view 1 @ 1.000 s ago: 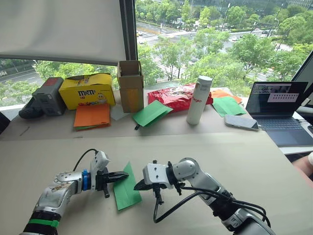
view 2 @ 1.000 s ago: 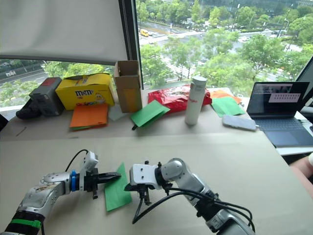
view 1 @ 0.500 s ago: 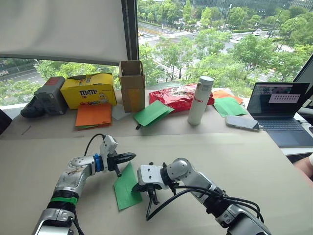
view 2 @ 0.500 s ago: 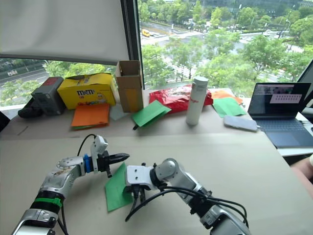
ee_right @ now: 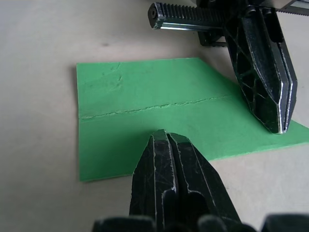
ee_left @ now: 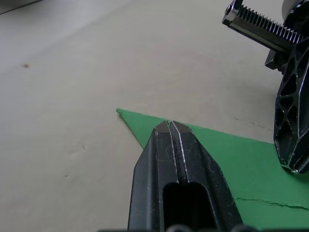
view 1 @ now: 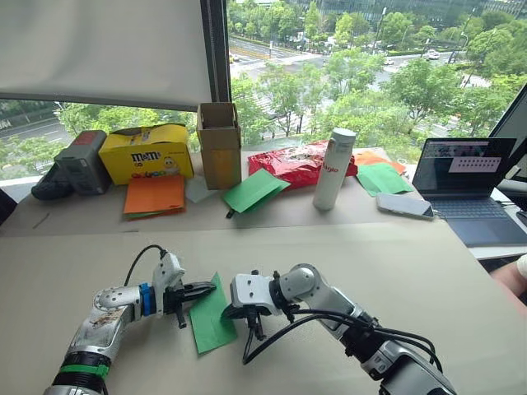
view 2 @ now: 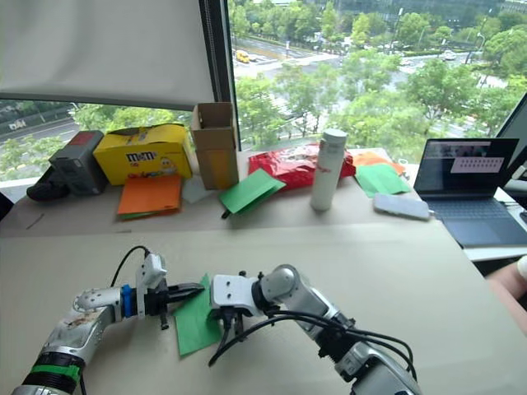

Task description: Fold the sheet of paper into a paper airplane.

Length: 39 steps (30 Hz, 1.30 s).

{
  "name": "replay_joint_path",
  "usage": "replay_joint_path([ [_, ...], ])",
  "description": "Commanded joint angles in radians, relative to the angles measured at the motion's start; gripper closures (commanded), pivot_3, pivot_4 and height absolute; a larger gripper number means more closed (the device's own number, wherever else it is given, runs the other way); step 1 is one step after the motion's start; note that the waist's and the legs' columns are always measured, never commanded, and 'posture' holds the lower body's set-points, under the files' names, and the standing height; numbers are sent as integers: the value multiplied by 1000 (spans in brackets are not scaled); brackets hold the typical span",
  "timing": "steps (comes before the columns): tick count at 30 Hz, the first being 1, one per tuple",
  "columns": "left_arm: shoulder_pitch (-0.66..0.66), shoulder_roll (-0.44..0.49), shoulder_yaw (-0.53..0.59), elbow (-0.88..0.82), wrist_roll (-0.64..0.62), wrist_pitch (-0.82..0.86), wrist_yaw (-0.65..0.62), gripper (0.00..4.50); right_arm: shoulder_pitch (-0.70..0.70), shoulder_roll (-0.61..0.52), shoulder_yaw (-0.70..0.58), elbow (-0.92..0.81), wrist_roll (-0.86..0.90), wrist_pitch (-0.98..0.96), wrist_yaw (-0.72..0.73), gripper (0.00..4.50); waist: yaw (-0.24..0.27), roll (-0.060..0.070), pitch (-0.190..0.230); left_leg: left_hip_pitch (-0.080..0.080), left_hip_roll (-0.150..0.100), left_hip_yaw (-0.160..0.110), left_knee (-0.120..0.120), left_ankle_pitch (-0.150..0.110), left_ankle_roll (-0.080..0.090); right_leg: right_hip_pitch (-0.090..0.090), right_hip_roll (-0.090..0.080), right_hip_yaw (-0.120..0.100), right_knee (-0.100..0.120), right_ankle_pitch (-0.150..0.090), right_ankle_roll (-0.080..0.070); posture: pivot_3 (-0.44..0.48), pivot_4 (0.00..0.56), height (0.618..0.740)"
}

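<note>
Left gripper (view 1: 207,289) sitting with fingers pressed together, tips resting over left edge of sheet of paper (view 1: 211,317), gripping nothing. Right gripper (view 1: 233,312) also sitting with fingers together, tips lying over paper's right edge, facing left one across it. Green paper lying flat on table (view 1: 395,263) between both grippers, one far corner folded in diagonally, crease line running along its length. Orange sheets (view 1: 155,196), yellow box (view 1: 146,152), white bottle (view 1: 335,168), laptop (view 1: 465,177) standing along table's far side by window.
</note>
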Motion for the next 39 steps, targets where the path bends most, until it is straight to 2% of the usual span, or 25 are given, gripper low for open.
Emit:
replay_joint_path([
  [1, 80, 21, 20, -81, -19, 16, 9, 4500, -9, -6, 12, 32, -28, 1, -2, 4461, 0, 0, 0, 0, 0, 0, 0, 0, 0, 0, 0, 0, 0, 0, 0, 0, 150, 739],
  [6, 188, 45, 70, -184, -48, 55, 51, 4500, 0, -18, 15, 39, -30, -19, 4, 4461, -1, 0, 0, 1, 1, 0, -1, 0, 0, 0, 0, 0, 0, 0, 0, 0, 150, 739],
  [11, 288, 77, 165, -301, -173, 163, 47, 4500, 14, -59, 1, 26, -23, -47, 18, 4461, 2, 1, 1, 1, 0, 0, -2, 0, 0, -1, -2, 0, -1, 0, 0, 0, 150, 739],
  [14, 273, 94, 213, -346, -273, 313, 83, 4500, 17, -69, -31, 5, -4, -84, 4, 4461, 13, 1, 1, 1, 0, -1, -1, -1, -1, -3, -4, -2, -2, 0, 0, 0, 150, 739],
  [15, 258, 99, 221, -352, -288, 351, 101, 4500, 19, -69, -44, -5, 7, -103, -1, 4461, 14, 1, 1, 0, 0, -2, -1, -4, -6, -3, -4, -3, -3, 0, -1, 0, 150, 739],
  [17, 196, 123, 232, -358, -346, 457, 115, 4500, 33, -80, -92, -86, 58, -118, 2, 4461, 20, 0, 1, 1, -1, -2, -1, -4, -6, -3, -5, -2, -3, 0, -1, 0, 150, 739],
  [18, 173, 141, 223, -370, -342, 459, 102, 4500, 43, -89, -115, -131, 79, -110, 3, 4461, 22, -1, 2, -1, -2, -3, 0, -3, -5, -3, -5, -4, -2, 0, -1, 0, 150, 739],
  [20, 141, 166, 197, -380, -290, 412, 93, 4500, 61, -109, -147, -198, 103, -75, -1, 4461, 16, -2, 3, -2, -2, -3, 0, -1, -2, -1, -4, -3, -3, 0, -1, 0, 150, 739],
  [24, 28, 165, 173, -304, -156, 187, 100, 4500, 102, -158, -220, -335, 176, 53, -4, 4461, 9, -2, 3, -3, -3, -3, -1, 1, -2, 0, -3, -2, -3, 0, -1, 0, 150, 739],
  [29, -77, 229, 20, -91, 101, -291, -50, 4500, 126, -212, -304, -445, 235, 195, -38, 4461, 5, -2, 3, -2, -3, -1, -4, 1, -1, -2, -2, -1, -3, 0, -1, 0, 150, 739],
  [34, -162, 240, -75, 102, 157, -588, -208, 3014, 149, -240, -333, -474, 228, 232, -92, 4500, 5, -2, 3, -5, -2, 1, -4, 0, 0, -6, -2, -1, -3, 0, -2, 0, 150, 739],
  [39, -254, 201, -119, 215, 211, -773, -196, 1286, 173, -253, -342, -496, 220, 251, -136, 4500, 11, -2, 3, -12, -3, 0, 0, 1, 1, -11, -1, -2, -1, 0, -2, 0, 150, 739],
])
